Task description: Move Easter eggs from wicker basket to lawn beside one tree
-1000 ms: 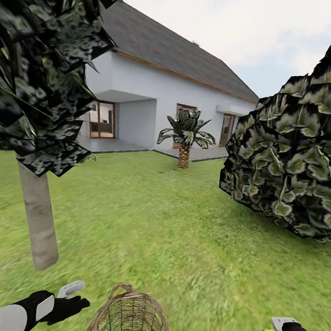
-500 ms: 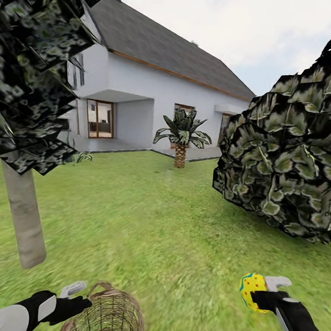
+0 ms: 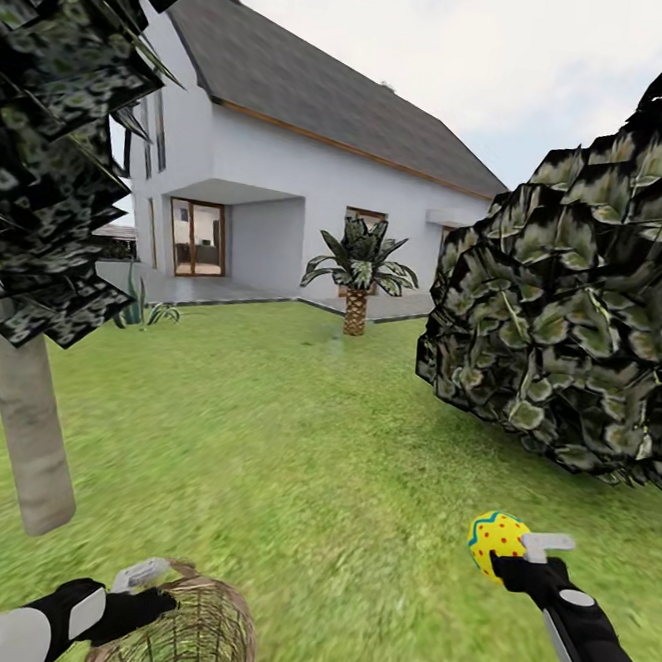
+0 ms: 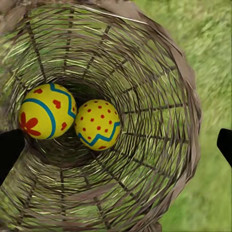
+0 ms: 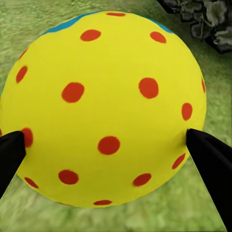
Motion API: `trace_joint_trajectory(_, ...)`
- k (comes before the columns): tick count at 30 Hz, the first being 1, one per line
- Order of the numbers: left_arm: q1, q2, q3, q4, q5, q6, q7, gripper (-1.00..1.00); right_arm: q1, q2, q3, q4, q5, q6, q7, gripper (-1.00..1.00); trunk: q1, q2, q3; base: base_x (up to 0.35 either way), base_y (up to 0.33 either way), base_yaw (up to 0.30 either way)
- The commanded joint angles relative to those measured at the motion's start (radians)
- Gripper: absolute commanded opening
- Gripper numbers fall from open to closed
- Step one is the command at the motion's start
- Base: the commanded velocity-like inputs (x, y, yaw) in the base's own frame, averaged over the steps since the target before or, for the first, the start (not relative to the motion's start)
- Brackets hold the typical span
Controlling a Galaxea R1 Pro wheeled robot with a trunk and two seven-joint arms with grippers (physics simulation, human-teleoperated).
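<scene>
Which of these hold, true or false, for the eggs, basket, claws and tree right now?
1. The right claw grips a yellow egg with red dots. True.
2. The wicker basket is empty. False: two Easter eggs lie in its bottom, one with a red flower and one with red dots and a blue zigzag.
3. The left claw is shut on an egg. False: it is open at the basket's rim, holding nothing.
4. A pale trunk stands on the lawn on the robot's left. True.
5. The held egg rests on the grass. False: it is held in the air above the lawn.
</scene>
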Motion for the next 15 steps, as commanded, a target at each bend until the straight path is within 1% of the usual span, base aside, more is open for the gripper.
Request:
trace_joint_trajectory(1, 0.0, 0.007, 0.008, -0.002, 0.005, 0.007, -0.001, 1.0, 0.0, 0.004, -0.001, -0.002, 0.001, 0.006, -0.001, -1.0, 0.0, -0.001, -0.001, 0.0, 0.229, 0.0)
trace_joint_trajectory(4, 0.0, 0.014, 0.009, -0.002, 0.005, 0.007, -0.001, 1.0, 0.0, 0.012, 0.0, -0.002, 0.004, 0.007, -0.005, -1.0, 0.0, -0.001, -0.001, 0.0, 0.291, 0.0)
trace_joint_trajectory(7, 0.0, 0.014, 0.009, -0.002, 0.005, 0.007, -0.001, 1.0, 0.0, 0.012, 0.0, -0.002, 0.003, 0.008, -0.005, -1.0, 0.0, -0.001, -0.001, 0.0, 0.296, 0.0)
trace_joint_trajectory(8, 0.0, 0.013, 0.009, -0.003, 0.005, 0.007, -0.001, 1.0, 0.0, 0.011, 0.0, -0.002, 0.002, 0.008, -0.005, -1.0, 0.0, -0.001, -0.001, 0.0, 0.111, 0.0)
trace_joint_trajectory(10, 0.001, 0.025, -0.003, 0.004, 0.001, -0.002, 0.005, 1.0, -0.007, 0.003, 0.012, 0.01, -0.009, 0.019, -0.004, -1.0, 0.0, 0.0, -0.001, 0.0, 0.0, 0.0)
trace_joint_trajectory(12, 0.001, 0.036, -0.003, 0.004, 0.0, -0.002, 0.006, 1.0, -0.007, -0.006, 0.023, 0.021, -0.009, 0.029, -0.003, -1.0, 0.0, 0.0, -0.001, 0.0, 0.0, 0.0)
trace_joint_trajectory(13, 0.001, 0.041, -0.003, 0.003, 0.001, -0.004, 0.006, 1.0, -0.007, -0.004, 0.029, 0.027, -0.009, 0.03, -0.003, -1.0, 0.0, 0.0, -0.001, 0.0, 0.0, 0.0)
trace_joint_trajectory(15, 0.001, 0.053, -0.004, 0.004, 0.002, -0.015, 0.006, 1.0, -0.008, 0.007, 0.04, 0.038, -0.003, 0.026, -0.007, -1.0, 0.0, 0.0, -0.001, 0.0, 0.0, 0.0)
